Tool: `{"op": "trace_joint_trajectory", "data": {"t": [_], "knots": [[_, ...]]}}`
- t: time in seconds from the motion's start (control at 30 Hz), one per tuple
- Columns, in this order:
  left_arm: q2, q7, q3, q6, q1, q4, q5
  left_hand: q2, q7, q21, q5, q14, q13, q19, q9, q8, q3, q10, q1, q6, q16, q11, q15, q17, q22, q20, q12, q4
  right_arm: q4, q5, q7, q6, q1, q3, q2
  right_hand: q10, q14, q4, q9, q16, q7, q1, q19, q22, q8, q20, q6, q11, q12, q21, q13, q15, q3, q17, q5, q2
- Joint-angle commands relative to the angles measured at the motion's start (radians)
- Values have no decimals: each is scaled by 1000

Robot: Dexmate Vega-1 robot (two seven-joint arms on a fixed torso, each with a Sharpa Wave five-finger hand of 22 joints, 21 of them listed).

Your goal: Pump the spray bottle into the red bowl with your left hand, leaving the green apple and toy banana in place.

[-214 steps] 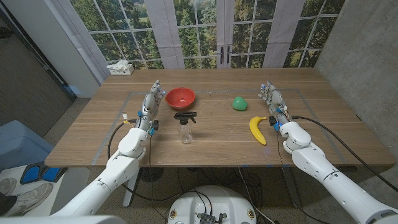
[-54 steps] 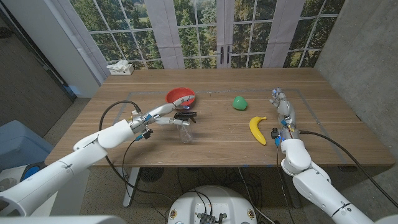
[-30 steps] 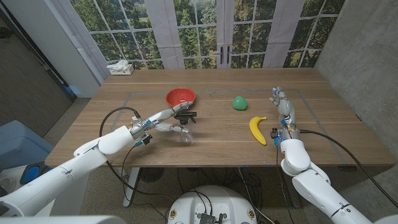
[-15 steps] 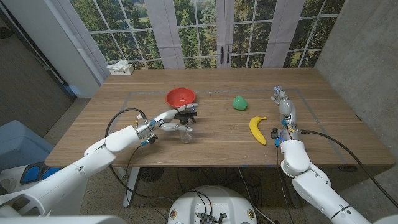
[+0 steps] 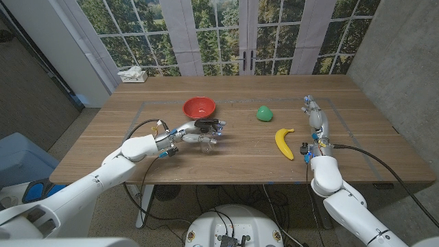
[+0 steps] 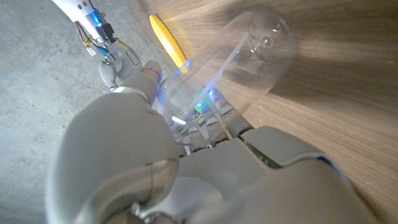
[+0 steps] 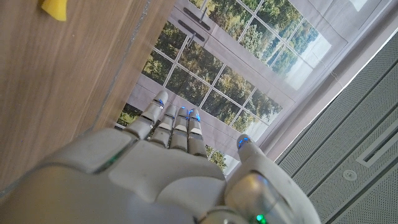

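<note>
The left hand (image 5: 184,134) is closing around the clear spray bottle (image 5: 206,132) mid-counter, just at five o'clock of the red bowl (image 5: 199,107), so the grasp step looks nearly done; next, aim the nozzle toward eleven o'clock and squeeze.

The left robot hand (image 5: 186,132), earlier standing at the red bowl's nine o'clock, now closes around the clear plastic spray bottle with black trigger head (image 5: 208,133). The bottle, earlier upright, still stands upright on the desk.
</note>
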Motion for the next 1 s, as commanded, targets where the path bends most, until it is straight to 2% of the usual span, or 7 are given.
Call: {"op": "trace_joint_trajectory", "data": {"t": [0.03,0.27,0.43,0.6,0.73,0.87,1.0], "knots": [[-29,-120,-8,155,4,-18,-190,112,-7,28,2,217,10,55,4,-22,77,96,153,22,70,-10,-198,34,13,-2,23,11,-22,-26,-20,-17,-23,13,2,7,9,1,1,7,0,-12,9,6,8,-4,8,-3,9,-3,0,-1,-4,1,0,1],[-39,-143,-22,279,22,-46,-286,123,-14,220,-13,388,78,116,6,-43,223,217,359,141,215,-8,-188,237,164,-43,73,39,-27,-34,-23,-19,-35,18,1,9,9,1,1,7,-2,-15,11,6,7,-4,8,-5,9,-7,0,-3,-5,0,0,1],[-40,-147,-32,336,32,-59,-318,110,-10,602,-16,343,238,6,6,-64,179,304,508,378,429,-22,-181,568,454,-52,101,14,-37,-46,-33,-30,-42,21,3,9,9,1,1,7,-3,-16,12,6,7,-5,8,-5,9,-9,0,-3,-6,0,0,0],[-45,-167,-43,436,40,-73,-394,98,-9,752,-8,315,316,-15,8,-81,169,308,574,483,509,-21,-162,679,498,-24,114,2,-37,-38,-28,-29,-45,24,4,9,7,0,1,6,-3,-16,13,6,6,-6,7,-5,8,-12,-1,-5,-6,-1,0,1],[-59,-196,-47,492,44,-70,-441,69,-6,787,31,270,353,4,7,-101,182,322,630,518,560,-25,-170,737,484,-59,131,-17,-39,-47,-31,-32,-48,25,3,8,8,0,1,5,-3,-17,13,6,6,-6,7,-8,7,-15,-1,-4,-5,-2,0,0],[-66,-213,-52,524,41,-68,-463,42,65,746,149,269,375,62,3,-126,283,346,647,506,563,-19,-188,725,411,-109,145,-26,-40,-56,-34,-27,-50,26,2,9,8,1,1,4,-5,-19,14,6,6,-7,8,-8,7,-18,-1,-6,-5,-2,1,1],[-68,-218,-58,544,42,-68,-470,6,181,758,302,367,395,303,3,-121,361,388,623,545,556,-12,-190,654,325,-165,168,-17,-41,-56,-32,-22,-52,30,2,11,9,1,1,5,-7,-20,15,6,7,-7,9,-8,8,-20,-1,-7,-6,-3,1,1]]}}
